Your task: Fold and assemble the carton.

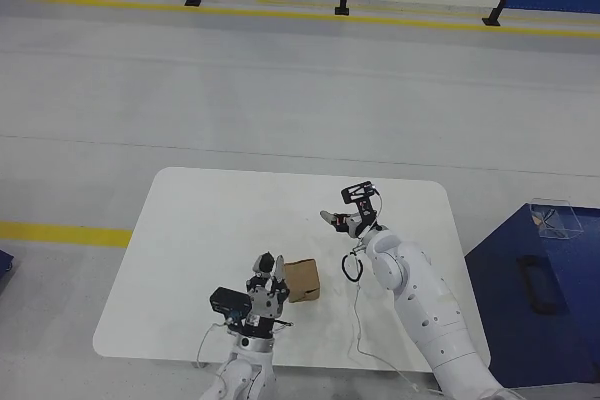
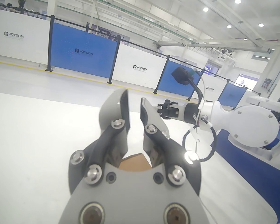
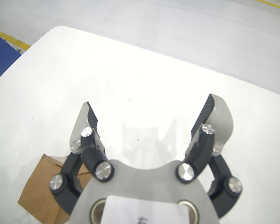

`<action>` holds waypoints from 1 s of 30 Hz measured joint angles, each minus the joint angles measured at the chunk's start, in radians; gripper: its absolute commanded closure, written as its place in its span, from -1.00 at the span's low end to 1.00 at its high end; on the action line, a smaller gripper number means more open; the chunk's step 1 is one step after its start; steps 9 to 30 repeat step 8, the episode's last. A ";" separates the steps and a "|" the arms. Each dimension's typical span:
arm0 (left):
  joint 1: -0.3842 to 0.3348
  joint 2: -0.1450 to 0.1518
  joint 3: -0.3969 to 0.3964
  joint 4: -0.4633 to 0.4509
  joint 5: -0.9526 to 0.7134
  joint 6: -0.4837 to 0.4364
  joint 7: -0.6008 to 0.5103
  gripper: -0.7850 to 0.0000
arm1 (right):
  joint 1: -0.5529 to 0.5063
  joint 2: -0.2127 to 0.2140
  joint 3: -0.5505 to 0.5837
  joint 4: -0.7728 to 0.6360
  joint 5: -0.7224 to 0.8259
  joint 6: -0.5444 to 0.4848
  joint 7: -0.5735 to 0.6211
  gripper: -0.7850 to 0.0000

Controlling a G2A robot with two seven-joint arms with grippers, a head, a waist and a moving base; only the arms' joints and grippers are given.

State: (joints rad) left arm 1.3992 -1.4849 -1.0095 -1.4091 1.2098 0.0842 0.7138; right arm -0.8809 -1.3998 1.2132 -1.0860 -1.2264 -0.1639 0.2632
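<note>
One white, round-cornered table (image 1: 200, 220): the bearing surface for all that follows.

One brown cardboard carton (image 1: 301, 280), small and already box-shaped, standing on the table's near half, towards the robot's side. From above it looks almost square, so no long axis can be told; a flap seam shows on its upper face in the right wrist view.

One right gripper (image 3: 149, 103), grey fingers with black ribbed pads, spread wide and empty. It hangs over bare table farther out than the carton, so the carton lies behind and below it, back towards the robot.

One left gripper (image 2: 134, 108), same make, fingers drawn close with only a narrow gap between them, nothing held. It stands just beside the carton, which lies to its right and shows low between the finger bases in its own wrist view.

Assessment: the left gripper is plainly the nearer. The carton lies between the two arms, so any next press or fold likely falls to the left, while the right would have to draw back to reach it.
</note>
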 measured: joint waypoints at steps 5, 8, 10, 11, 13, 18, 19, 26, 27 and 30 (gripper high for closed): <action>0.000 0.000 0.000 0.000 0.000 0.000 0.001 -0.41 | 0.000 0.000 0.000 0.000 0.000 0.000 0.000 -1.00; 0.000 0.000 0.000 0.000 0.000 0.000 0.001 -0.72 | 0.000 0.000 0.000 0.000 0.000 0.000 0.000 -1.00; 0.000 0.000 0.000 0.000 0.000 0.000 0.001 -0.72 | 0.000 0.000 0.000 0.000 0.000 0.000 0.000 -1.00; 0.000 0.000 0.000 0.000 0.000 0.000 0.001 -0.72 | 0.000 0.000 0.000 0.000 0.000 0.000 0.000 -1.00; 0.000 0.000 0.000 0.000 0.000 0.000 0.001 -0.72 | 0.000 0.000 0.000 0.000 0.000 0.000 0.000 -1.00; 0.000 0.000 0.000 0.000 0.000 0.000 0.001 -0.72 | 0.000 0.000 0.000 0.000 0.000 0.000 0.000 -1.00; 0.000 0.000 0.000 0.000 0.000 0.000 0.001 -0.72 | 0.000 0.000 0.000 0.000 0.000 0.000 0.000 -1.00; 0.000 0.000 0.000 0.000 0.000 0.000 0.001 -0.72 | 0.000 0.000 0.000 0.000 0.000 0.000 0.000 -1.00; 0.000 0.000 0.000 0.000 0.000 0.000 0.001 -0.72 | 0.000 0.000 0.000 0.000 0.000 0.000 0.000 -1.00; 0.000 0.000 0.000 0.000 0.000 0.000 0.001 -0.72 | 0.000 0.000 0.000 0.000 0.000 0.000 0.000 -1.00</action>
